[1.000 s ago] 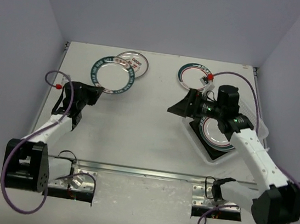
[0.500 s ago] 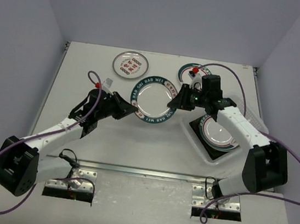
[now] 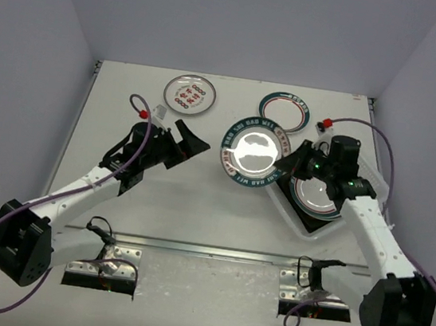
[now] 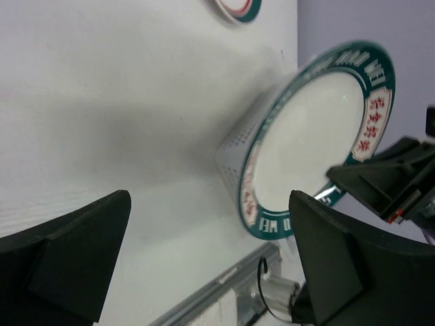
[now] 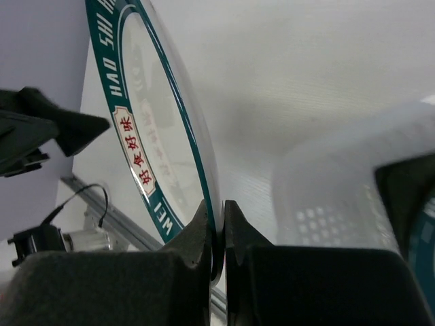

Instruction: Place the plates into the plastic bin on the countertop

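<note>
Plastic bin [image 3: 306,225] half under right arm [image 3: 374,232]

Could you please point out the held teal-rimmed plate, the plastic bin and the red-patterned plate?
Held round white teal-rimmed plate [image 3: 253,153]: top view, white centre.
Translucent plastic bin [image 3: 286,210]: top view, near-left wall.
Round red-patterned plate [image 3: 189,94]: top view, centre.

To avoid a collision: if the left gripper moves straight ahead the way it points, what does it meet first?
Probably the teal-rimmed plate pinched by the right gripper; the open left gripper points at it, though depth is unclear.
</note>
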You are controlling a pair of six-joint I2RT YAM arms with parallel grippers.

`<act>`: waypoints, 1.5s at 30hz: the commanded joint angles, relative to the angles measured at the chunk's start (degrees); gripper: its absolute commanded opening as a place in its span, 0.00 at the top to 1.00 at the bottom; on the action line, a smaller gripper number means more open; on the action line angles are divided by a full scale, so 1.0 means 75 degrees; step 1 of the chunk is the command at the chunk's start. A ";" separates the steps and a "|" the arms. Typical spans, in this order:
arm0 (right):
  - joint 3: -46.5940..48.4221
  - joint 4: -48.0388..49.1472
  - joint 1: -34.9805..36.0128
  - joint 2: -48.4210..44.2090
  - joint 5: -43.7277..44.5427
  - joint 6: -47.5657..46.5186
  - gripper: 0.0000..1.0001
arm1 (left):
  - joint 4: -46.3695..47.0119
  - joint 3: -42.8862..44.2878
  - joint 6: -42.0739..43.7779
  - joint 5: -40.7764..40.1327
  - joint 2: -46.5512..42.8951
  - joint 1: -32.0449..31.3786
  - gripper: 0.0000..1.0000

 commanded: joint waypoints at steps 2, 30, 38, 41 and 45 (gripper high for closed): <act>-0.0097 -0.0951 -0.2061 -0.1801 0.0268 0.0351 1.00 | -0.1239 0.0548 0.0985 -0.1905 -0.1085 -0.0015 0.00; -0.1385 -0.1919 -0.4592 -0.2492 0.1919 0.0415 0.61 | -0.1708 0.0072 0.1900 -0.1003 -0.1502 -0.0015 0.00; -0.0644 -0.2665 -0.4592 -0.2499 0.2912 -0.0196 0.17 | -0.1576 0.0292 0.1846 -0.0729 -0.1233 -0.0003 0.00; -0.0532 -0.2833 -0.4580 -0.2613 0.2926 -0.0423 0.13 | -0.1535 0.0325 0.1787 -0.0696 -0.1151 -0.0001 0.00; -0.0434 -0.3004 -0.4578 -0.2721 0.2781 -0.0715 0.01 | -0.1433 0.0391 0.1624 -0.0832 -0.0947 0.0008 0.00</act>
